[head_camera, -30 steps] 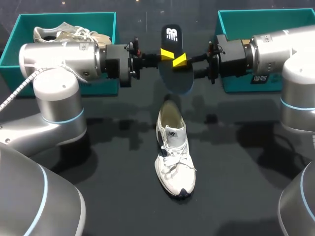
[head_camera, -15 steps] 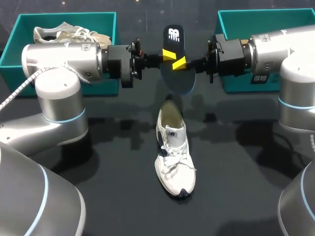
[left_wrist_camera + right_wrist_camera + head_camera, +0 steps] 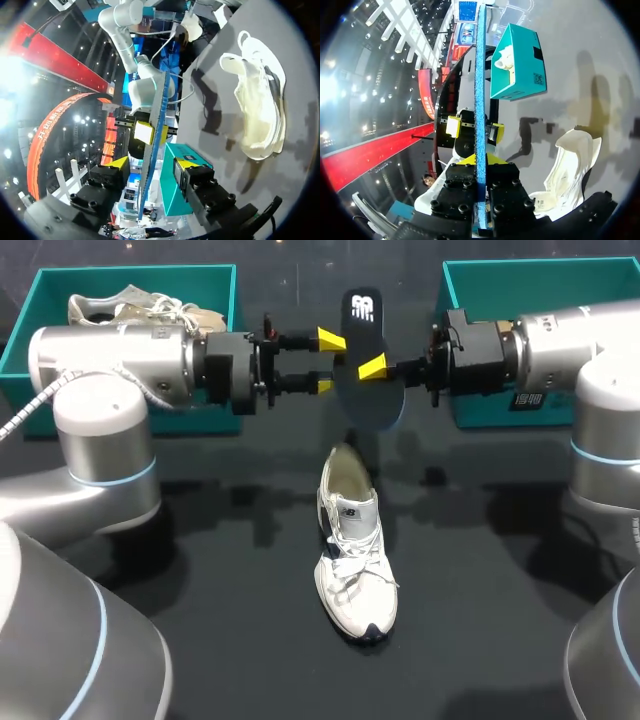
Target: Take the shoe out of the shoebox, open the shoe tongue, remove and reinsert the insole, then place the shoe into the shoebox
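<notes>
A dark insole (image 3: 362, 312) hangs upright in the air above the table's middle, between my two arms. My right gripper (image 3: 375, 368) is shut on its right edge; in the right wrist view the insole (image 3: 480, 85) runs edge-on out of my right gripper (image 3: 480, 161). My left gripper (image 3: 327, 362) stands open at the insole's left side, one yellow tip on either side and apart from it. In the left wrist view the insole (image 3: 152, 140) passes between the spread fingers of my left gripper (image 3: 152, 165). The white shoe (image 3: 355, 550) lies on the table below, toe toward me.
A teal shoebox (image 3: 130, 275) at the back left holds another pale shoe (image 3: 140, 308). A second teal shoebox (image 3: 540, 264) stands at the back right, behind my right arm. Dark table surface lies around the white shoe.
My right gripper closed on the insole first, then my left gripper let go and opened. The insole shifted slightly right with the right gripper.
</notes>
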{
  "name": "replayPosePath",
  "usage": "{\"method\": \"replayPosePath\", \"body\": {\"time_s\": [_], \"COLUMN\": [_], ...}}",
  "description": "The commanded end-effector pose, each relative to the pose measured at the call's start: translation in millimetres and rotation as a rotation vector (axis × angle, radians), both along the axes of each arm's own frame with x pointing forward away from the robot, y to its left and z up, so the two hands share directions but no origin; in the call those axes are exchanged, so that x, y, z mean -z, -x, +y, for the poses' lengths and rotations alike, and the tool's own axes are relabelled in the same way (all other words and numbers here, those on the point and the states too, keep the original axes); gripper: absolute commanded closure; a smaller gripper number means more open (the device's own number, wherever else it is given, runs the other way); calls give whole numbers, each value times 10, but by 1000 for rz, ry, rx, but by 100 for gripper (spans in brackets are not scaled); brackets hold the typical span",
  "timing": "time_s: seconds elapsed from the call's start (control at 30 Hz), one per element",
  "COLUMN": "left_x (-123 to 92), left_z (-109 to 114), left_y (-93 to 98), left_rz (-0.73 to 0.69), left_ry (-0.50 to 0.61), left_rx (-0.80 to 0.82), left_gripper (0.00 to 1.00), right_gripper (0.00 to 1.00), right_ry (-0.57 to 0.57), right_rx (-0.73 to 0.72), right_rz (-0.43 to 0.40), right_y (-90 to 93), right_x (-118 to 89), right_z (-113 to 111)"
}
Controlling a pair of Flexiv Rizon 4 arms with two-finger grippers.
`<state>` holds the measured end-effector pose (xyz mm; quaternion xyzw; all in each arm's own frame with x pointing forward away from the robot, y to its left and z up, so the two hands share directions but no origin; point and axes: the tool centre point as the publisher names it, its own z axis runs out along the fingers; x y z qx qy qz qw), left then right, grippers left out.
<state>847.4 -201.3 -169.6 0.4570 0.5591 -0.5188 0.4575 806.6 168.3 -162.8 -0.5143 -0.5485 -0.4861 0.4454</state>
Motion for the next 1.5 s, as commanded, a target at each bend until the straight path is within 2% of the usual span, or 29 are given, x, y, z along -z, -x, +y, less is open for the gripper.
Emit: {"method": "replayPosePath", "body": {"time_s": [0.03,0.07,0.5,0.57,0.67,0.8,0.83,0.87,0.9,1.33,1.4,1.5], "left_x": [-72,-64,-64,14,86,123,133,136,136,136,168,202], "left_z": [283,326,326,308,382,539,584,639,639,639,610,604], "left_y": [174,205,205,261,350,424,448,498,498,498,513,522], "left_rz": [110,107,107,231,385,585,600,545,545,545,603,726], "left_ry": [-117,-152,-152,-183,-244,-386,-434,-465,-465,-465,-489,-551], "left_rx": [4,20,20,-65,-138,-209,-224,-251,-251,-251,-241,-260], "left_gripper": [0,0,0,0,0,0,0,0,0,0,0,0], "right_gripper": [100,100,100,100,100,100,100,100,100,100,100,100], "right_ry": [-4,-9,14,52,24,29,30,20,37,37,70,47], "right_rx": [12,15,9,41,32,29,38,44,71,71,94,110], "right_rz": [-27,-38,-26,-39,-91,-169,-192,-228,-236,-236,-257,-302], "right_y": [40,38,30,17,0,-67,-96,-120,-139,-139,-146,-144], "right_x": [-15,-12,9,58,116,175,194,211,231,231,273,371], "right_z": [-88,-102,-90,-82,-137,-176,-184,-191,-209,-209,-192,-156]}}
